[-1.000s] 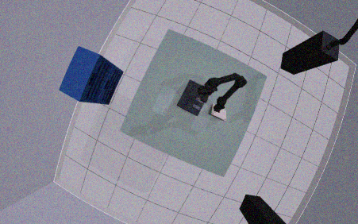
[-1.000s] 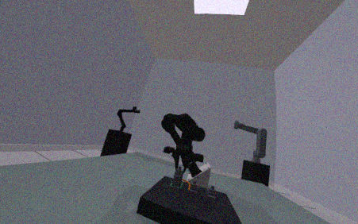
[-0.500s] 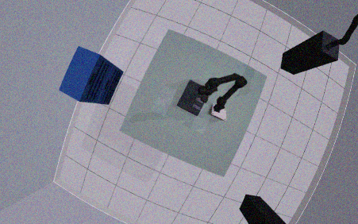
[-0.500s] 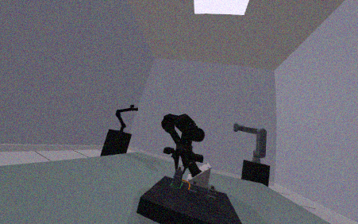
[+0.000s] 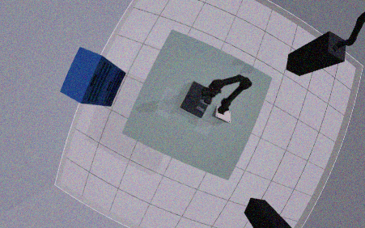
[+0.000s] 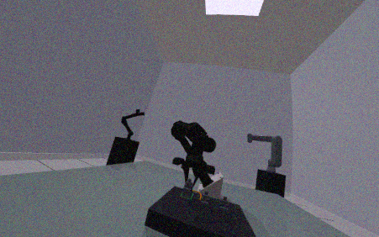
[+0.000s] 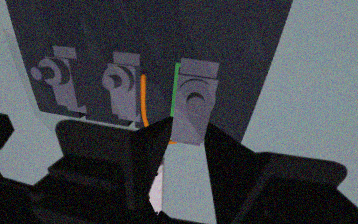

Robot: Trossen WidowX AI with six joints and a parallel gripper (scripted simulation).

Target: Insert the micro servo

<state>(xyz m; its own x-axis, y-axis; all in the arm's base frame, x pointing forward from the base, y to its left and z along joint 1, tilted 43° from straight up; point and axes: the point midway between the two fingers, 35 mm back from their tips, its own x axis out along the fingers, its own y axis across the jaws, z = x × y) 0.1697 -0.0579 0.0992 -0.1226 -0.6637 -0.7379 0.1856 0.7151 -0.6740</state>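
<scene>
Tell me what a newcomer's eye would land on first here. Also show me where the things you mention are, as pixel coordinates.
First, the blue block [image 5: 77, 77] at the upper left of the top view, bright against the pale tiles. Then, in the wrist view, the curved orange cable [image 7: 143, 100] beside the grey servo [image 7: 195, 107] held in the black gripper [image 6: 190, 185] [image 7: 189, 123], with a green line [image 7: 175, 90] along the servo's left edge.

A grey, boxy micro servo [image 6: 189, 184] [image 7: 195, 107] is gripped between the fingers, over the green-outlined pocket [image 6: 186, 197] [image 7: 175, 90] in the dark, block-shaped deck [image 5: 192, 97] [image 6: 197, 213] [image 7: 250, 30]. An orange, curved cable [image 6: 200, 195] [image 7: 144, 100] shows beside it.
</scene>
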